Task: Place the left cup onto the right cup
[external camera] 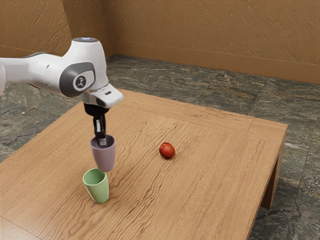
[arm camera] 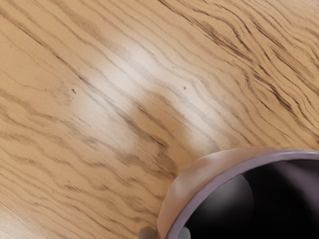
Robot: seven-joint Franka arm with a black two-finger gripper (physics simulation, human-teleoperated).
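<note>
Purple cup point(arm camera: 199, 174) is seen closest, its rim and dark inside directly under the pincer in the wrist view, with bare tabletop point(arm camera: 99, 99) grain beyond it.

Pincer point(external camera: 101, 139) is clamped on the purple cup point(external camera: 103, 155) at the rim wall: one finger appears set inside the mouth, the other outside. The cup is held mouth-up, hung from the pincer, and judged clear of the tabletop point(external camera: 210, 175).

Green cup point(external camera: 96, 186) is stood upright on the tabletop, below the pincer and slightly off its line. The held cup's base is seen just beside the green rim. Whether they touch cannot be told.

Apple point(external camera: 167, 150) is left well apart from the pincer, toward the exterior view's right. It is not involved.

Progress, as judged:
- Grasp and lift: done.
- Transfer toward the green cup: mostly done.
- Final alignment over the green mouth: not done.
- Lowering until the cup is seated, and release: not done.

Stacking is not yet achieved. A small lateral correction is expected before descent, otherwise the green cup may be clipped and tipped.
</note>
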